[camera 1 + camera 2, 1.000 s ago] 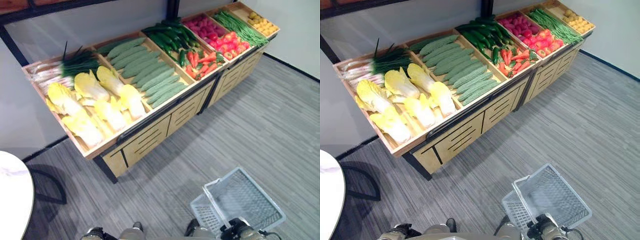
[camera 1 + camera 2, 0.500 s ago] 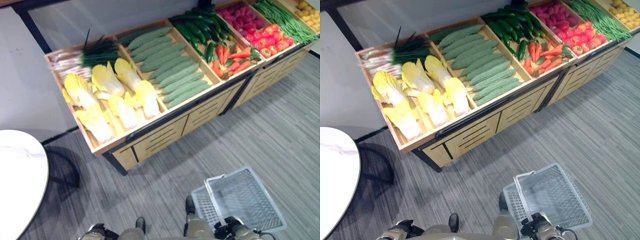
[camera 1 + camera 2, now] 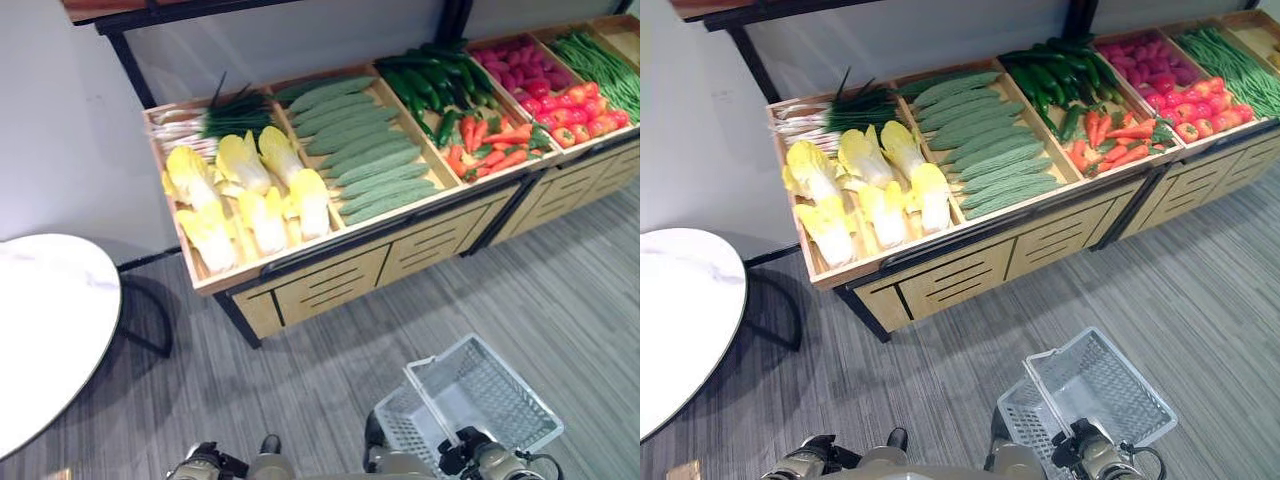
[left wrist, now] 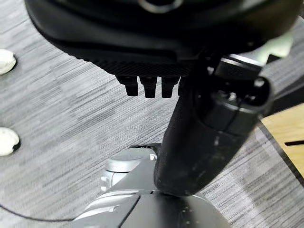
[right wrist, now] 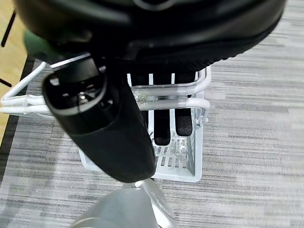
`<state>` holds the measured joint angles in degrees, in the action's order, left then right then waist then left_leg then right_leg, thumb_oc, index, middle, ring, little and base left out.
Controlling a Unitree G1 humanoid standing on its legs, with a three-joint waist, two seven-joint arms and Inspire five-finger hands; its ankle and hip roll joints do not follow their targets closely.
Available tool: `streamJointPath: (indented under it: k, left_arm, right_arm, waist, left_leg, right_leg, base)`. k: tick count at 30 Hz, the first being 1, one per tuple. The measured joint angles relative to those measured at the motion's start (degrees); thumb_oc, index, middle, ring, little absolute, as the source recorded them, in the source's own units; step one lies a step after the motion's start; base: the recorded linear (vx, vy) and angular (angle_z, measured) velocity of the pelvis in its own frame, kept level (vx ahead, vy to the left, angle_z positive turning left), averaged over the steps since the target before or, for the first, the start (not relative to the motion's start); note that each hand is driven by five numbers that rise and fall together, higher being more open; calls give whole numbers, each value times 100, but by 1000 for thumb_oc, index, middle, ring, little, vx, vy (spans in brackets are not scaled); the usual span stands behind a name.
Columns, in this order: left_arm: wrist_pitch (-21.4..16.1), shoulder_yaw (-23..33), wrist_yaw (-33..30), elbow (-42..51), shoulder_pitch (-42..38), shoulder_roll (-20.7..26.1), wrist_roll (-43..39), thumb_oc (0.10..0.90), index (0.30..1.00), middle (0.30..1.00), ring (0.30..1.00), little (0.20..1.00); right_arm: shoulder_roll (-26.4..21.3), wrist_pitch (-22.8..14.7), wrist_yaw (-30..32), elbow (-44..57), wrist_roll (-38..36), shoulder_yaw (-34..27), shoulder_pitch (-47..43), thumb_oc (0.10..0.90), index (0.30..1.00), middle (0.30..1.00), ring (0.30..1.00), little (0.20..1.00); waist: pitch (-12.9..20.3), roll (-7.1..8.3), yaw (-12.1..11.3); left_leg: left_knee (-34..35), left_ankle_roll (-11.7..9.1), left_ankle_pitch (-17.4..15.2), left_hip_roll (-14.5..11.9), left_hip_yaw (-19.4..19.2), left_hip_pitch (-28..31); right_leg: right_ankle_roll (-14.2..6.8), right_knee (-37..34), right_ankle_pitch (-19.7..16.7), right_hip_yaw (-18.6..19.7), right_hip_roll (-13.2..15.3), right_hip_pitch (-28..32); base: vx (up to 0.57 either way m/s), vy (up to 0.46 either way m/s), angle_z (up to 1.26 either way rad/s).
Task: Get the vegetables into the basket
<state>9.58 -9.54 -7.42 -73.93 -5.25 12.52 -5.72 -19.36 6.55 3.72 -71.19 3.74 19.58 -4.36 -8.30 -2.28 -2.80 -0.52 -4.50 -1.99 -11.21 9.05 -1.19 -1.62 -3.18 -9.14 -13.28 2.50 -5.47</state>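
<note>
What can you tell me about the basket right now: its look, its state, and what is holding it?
The basket is a white shopping basket with slotted mesh walls and thin white wire handles, plastic by the look of it. It is empty and tilted, hanging above the grey floor in front of the produce stand. The right hand has its fingers curled round the handles; nothing else touches it.

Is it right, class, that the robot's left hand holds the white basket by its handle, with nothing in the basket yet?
No. The right hand holds the white basket by its handle, fingers curled round it, as the right wrist view shows. The left hand hangs over the floor with nothing in it. The rest stands: the eye views show nothing in the basket.
</note>
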Motion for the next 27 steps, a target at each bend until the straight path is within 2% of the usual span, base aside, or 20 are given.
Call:
streamJointPath:
  k: [1,3,4,5,6,7,8,11,12,13,14,15,16,17,18,21,27]
  left_arm:
    - [1,1,-4,0,-17,3,0,900,1000,1000,1000,1000]
    - [-8,-19,-7,2,-17,6,-2,900,1000,1000,1000,1000]
    - [-7,-74,-13,4,-73,11,-3,900,1000,1000,1000,1000]
    - [-5,-126,-19,-1,-124,22,-2,900,1000,1000,1000,1000]
    - [-6,-127,-18,9,-183,32,-3,900,1000,1000,1000,1000]
    - [15,-167,-14,-23,-158,0,4,900,1000,1000,1000,1000]
    - [37,-216,-9,-25,-102,-59,16,900,1000,1000,1000,1000]
    - [20,-205,26,-11,3,-68,22,900,1000,1000,1000,1000]
    - [23,-211,29,-9,24,-27,21,900,1000,1000,1000,1000]
    - [24,-212,33,-2,2,20,22,900,1000,1000,1000,1000]
    - [74,-210,47,-4,-44,128,58,900,1000,1000,1000,1000]
    - [122,-222,59,-2,-1,142,126,900,1000,1000,1000,1000]
    - [147,-219,86,-1,105,104,130,900,1000,1000,1000,1000]
    - [165,-219,112,-5,186,77,132,900,1000,1000,1000,1000]
    - [170,-220,121,2,275,85,141,900,1000,1000,1000,1000]
    - [162,-228,123,8,286,133,255,900,1000,1000,1000,1000]
    - [160,-226,18,462,333,188,347,900,1000,1000,1000,1000]
  right_arm:
    - [-4,0,-5,15,2,1,58,400,300,300,300,300]
    - [-22,16,-33,-28,14,3,114,400,300,300,300,300]
    - [-48,14,-32,-28,14,1,132,400,300,300,300,300]
    - [-63,22,-13,-35,15,-8,140,400,300,300,300,300]
    - [-89,32,-11,-39,18,-9,151,400,300,300,300,300]
    - [-262,30,-13,-33,80,168,101,400,300,300,300,300]
    - [-413,25,-27,-32,118,232,106,400,300,300,300,300]
    - [-424,38,-28,-39,269,233,72,400,300,300,300,300]
    - [-331,19,-38,-28,270,187,60,400,300,300,300,300]
    - [-272,19,-53,-30,270,145,62,400,300,300,300,300]
    - [-112,22,-88,-34,270,41,113,400,300,300,300,300]
    - [-106,34,-125,-38,282,58,72,400,300,300,300,300]
    - [-143,48,-148,-44,308,57,44,400,300,300,300,300]
    - [-149,47,-100,-41,327,58,50,400,300,300,300,300]
    - [-74,53,-82,-20,328,55,45,400,300,300,300,300]
    - [86,42,-97,108,325,65,61,400,300,300,300,300]
    - [164,32,-64,288,395,110,61,400,300,300,300,300]
  waist:
    - [2,2,23]
    - [-16,-62,-27]
    - [-39,-83,12]
    - [-74,-31,27]
    - [-100,13,38]
    - [-118,32,84]
    - [-86,-76,146]
    - [-85,-122,40]
    - [-94,-50,63]
    - [-86,34,87]
    - [-74,355,185]
    - [-52,383,194]
    - [-23,243,196]
    - [1,165,226]
    - [11,256,201]
    - [89,401,233]
    - [111,431,215]
  left_leg:
    - [64,-6,-28,-15,40,-34]
    - [233,267,-176,-151,50,-192]
    - [236,393,-232,-206,-65,-333]
    - [261,456,-291,-237,-219,-430]
    - [266,235,-143,-217,-346,-433]
    - [-29,195,3,-69,-1265,-477]
    - [-180,159,23,14,-1800,-340]
    - [-226,173,31,47,-1792,-349]
    - [-141,147,17,96,-1713,-410]
    - [-47,18,-48,153,-1699,-452]
    - [123,0,27,425,-1788,-387]
    - [82,51,133,541,-1786,-293]
    - [90,109,131,482,-1765,-24]
    - [253,64,440,396,-1778,151]
    - [260,179,396,468,-1923,296]
    - [236,232,331,590,-2017,338]
    - [280,251,319,621,-2271,451]
  right_leg:
    - [84,78,68,-95,12,-28]
    - [136,131,150,-307,-30,-72]
    - [162,89,164,-467,-23,-68]
    - [196,6,178,-622,27,-70]
    - [210,-54,185,-683,109,-72]
    - [224,-182,138,-1003,341,86]
    - [218,-172,137,-1103,409,169]
    - [112,-3,141,-1072,443,160]
    - [-93,260,307,-1041,502,55]
    - [-104,417,424,-1003,571,-54]
    - [-14,393,442,-1062,906,-125]
    - [-60,385,424,-1065,948,-118]
    - [-110,388,371,-1072,858,-66]
    - [-100,403,323,-1057,792,-20]
    - [-136,392,281,-946,876,62]
    - [-244,397,162,-857,942,67]
    - [-232,165,-39,-612,886,85]
  base:
    - [-77,-70,75]
    - [-94,-35,92]
    - [-68,-37,107]
    - [-60,-44,91]
    - [-68,-40,93]
    - [-95,-58,110]
    - [-84,-47,89]
    - [-63,-16,34]
    - [-46,20,63]
    - [10,71,109]
    - [51,51,79]
    - [67,73,53]
    - [40,73,-5]
    - [21,73,-25]
    - [5,80,-25]
    - [3,85,-18]
    - [-21,56,-21]
